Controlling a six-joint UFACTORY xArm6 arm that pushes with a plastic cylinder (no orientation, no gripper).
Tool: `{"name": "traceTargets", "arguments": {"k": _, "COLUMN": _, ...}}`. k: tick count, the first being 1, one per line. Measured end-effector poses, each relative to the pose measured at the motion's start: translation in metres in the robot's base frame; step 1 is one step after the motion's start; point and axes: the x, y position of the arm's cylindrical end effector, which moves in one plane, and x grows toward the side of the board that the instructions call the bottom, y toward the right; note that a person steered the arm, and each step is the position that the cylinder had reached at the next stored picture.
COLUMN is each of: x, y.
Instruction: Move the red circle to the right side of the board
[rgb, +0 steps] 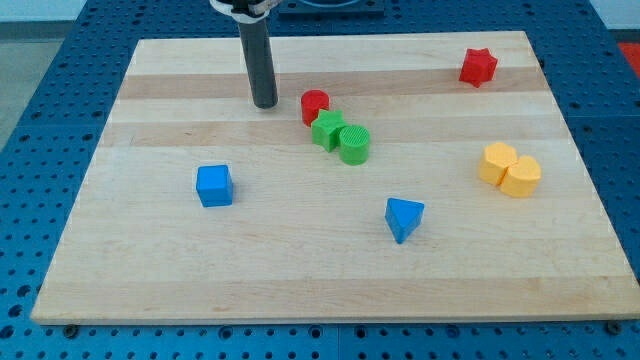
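Note:
The red circle (315, 105) is a short red cylinder standing on the wooden board (200, 270), a little above the board's middle. It touches the green star-shaped block (327, 130) just below it. My tip (265, 103) rests on the board to the left of the red circle, with a small gap between them. The rod rises straight up from there to the view's top.
A green cylinder (354, 144) touches the green star's right side. A red star (478, 67) is at the upper right. Two yellow blocks (509, 169) sit together at the right. A blue cube (214, 186) is at left, a blue triangle (403, 218) below centre.

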Motion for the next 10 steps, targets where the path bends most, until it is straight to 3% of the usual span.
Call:
{"name": "traceTargets", "arguments": {"k": 3, "x": 0.021, "y": 0.037}}
{"name": "traceTargets", "arguments": {"k": 7, "x": 0.007, "y": 0.201}}
{"name": "traceTargets", "arguments": {"k": 8, "x": 0.009, "y": 0.197}}
{"name": "traceTargets", "arguments": {"k": 9, "x": 0.052, "y": 0.194}}
{"name": "traceTargets", "arguments": {"k": 10, "x": 0.055, "y": 0.203}}
